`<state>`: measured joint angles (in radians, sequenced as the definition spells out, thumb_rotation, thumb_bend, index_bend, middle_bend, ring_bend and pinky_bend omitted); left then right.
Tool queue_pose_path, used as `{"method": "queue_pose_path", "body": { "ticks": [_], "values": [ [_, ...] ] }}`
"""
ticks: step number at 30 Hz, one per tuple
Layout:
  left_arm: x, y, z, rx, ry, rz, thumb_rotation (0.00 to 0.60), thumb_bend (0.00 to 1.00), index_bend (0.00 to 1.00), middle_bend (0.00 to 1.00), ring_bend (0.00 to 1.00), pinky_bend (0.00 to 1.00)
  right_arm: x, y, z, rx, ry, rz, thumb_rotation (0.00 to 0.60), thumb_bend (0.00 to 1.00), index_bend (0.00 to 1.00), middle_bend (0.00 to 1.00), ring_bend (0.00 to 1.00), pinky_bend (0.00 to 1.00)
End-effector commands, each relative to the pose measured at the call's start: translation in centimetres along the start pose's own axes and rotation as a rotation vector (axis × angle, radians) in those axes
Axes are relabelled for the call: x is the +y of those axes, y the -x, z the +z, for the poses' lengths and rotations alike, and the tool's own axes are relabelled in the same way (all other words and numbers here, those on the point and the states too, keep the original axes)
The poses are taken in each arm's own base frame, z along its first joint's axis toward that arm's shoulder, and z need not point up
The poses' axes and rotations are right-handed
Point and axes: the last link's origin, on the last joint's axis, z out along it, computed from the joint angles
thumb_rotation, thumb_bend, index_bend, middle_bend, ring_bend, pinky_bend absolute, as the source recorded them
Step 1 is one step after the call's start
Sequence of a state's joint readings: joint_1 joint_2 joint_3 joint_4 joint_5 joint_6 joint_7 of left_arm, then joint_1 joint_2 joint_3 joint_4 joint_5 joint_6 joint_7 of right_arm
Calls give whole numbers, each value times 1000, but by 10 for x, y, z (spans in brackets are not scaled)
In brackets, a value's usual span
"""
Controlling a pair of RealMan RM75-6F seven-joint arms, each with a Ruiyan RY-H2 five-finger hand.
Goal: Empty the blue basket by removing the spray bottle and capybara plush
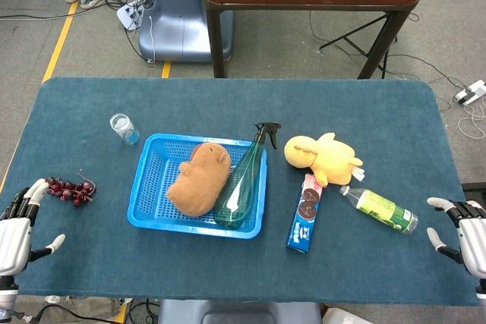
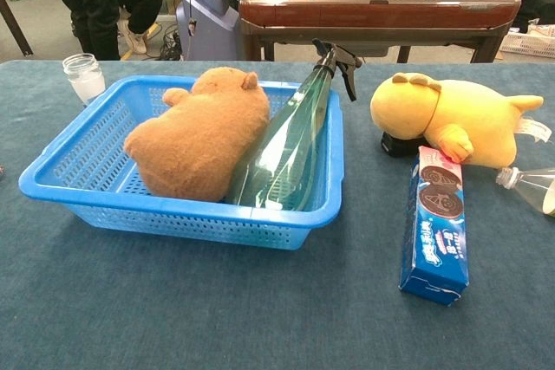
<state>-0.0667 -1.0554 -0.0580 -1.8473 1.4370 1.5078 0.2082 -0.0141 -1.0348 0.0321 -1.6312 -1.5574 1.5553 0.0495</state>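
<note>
A blue basket sits left of the table's middle. Inside it a brown capybara plush lies on its side. Beside the plush, a green spray bottle leans against the basket's right wall, its black nozzle sticking out over the far rim. My left hand hovers open over the near left edge of the table. Far to the right, my right hand is open at the near right edge. Neither hand touches anything, and the chest view shows neither.
A yellow duck plush, a blue cookie pack and a lying plastic bottle are right of the basket. A small glass jar stands at the far left; red grapes lie near my left hand.
</note>
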Motion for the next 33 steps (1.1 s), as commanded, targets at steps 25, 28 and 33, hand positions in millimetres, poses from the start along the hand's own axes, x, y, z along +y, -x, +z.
{"method": "queue_pose_path", "body": {
  "ticks": [25,28,33],
  "values": [
    [-5,0,-1,0,-13,-5,600,207,50,73,66,220,-39,-14,51,-49,-237,-106,600,281,311,400,339,397],
    [-5,0,-2,2,-13,-6,600,207,51,73,66,220,-60,-16,72,-75,-327,-145,600,281,311,400,339,397],
    [-4,0,-4,4,-3,-12,600,207,51,73,66,219,-104,-13,113,-128,-468,-172,600,281,311,399,339,397]
  ]
}}
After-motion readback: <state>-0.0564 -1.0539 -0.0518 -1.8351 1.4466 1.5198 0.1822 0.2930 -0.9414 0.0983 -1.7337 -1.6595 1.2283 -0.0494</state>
